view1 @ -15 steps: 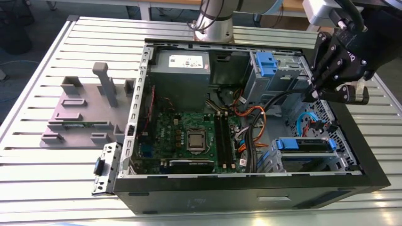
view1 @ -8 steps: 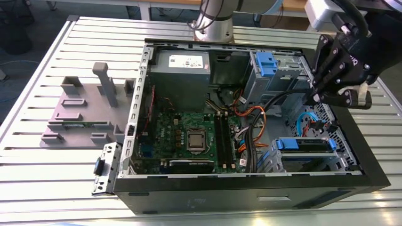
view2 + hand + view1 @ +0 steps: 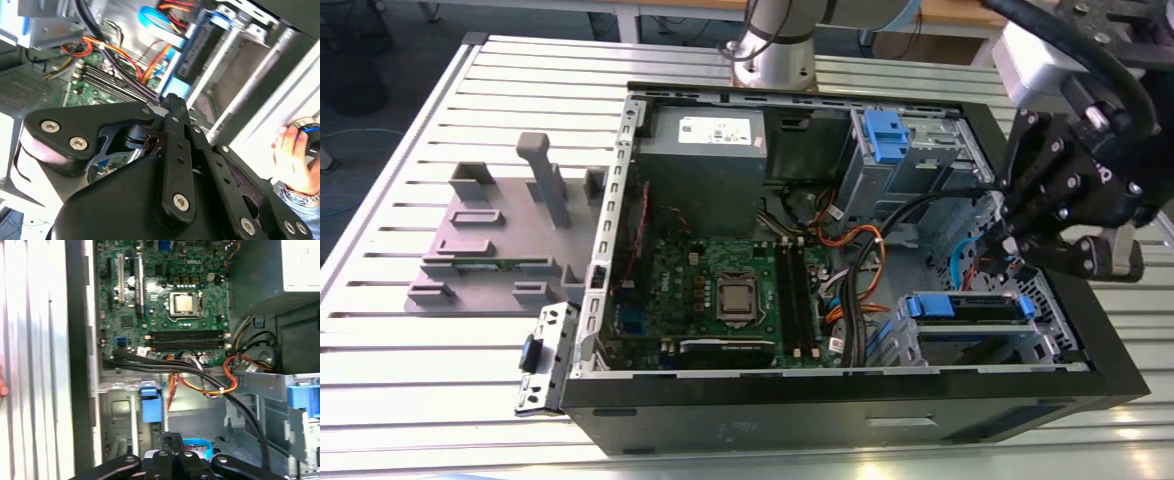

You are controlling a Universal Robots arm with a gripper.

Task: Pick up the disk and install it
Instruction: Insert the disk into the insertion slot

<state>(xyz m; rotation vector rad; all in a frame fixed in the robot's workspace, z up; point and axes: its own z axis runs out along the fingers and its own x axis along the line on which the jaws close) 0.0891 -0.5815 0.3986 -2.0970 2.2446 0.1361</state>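
The disk [image 3: 967, 306], grey with a blue carrier bracket, stands on edge in the silver bay at the near corner of the open computer case [image 3: 854, 405], on the exterior view's right. In the second wrist view the disk [image 3: 197, 55] shows edge-on with its blue frame. My gripper [image 3: 1018, 248] hangs just above and behind the disk, over the open case. Its black fingers are shut together with nothing between them, as both wrist views show: the gripper [image 3: 172, 101] and the gripper [image 3: 170, 439]. A blue tab [image 3: 151, 405] sits just beyond the fingertips.
The green motherboard [image 3: 720, 290] and bundled orange and black cables [image 3: 854, 250] fill the case's middle. A grey power supply [image 3: 707, 150] and a blue-tabbed drive cage [image 3: 891, 140] stand at the back. A grey stand with posts [image 3: 507, 230] is outside, left. A person's hand [image 3: 295, 160] is beside the case.
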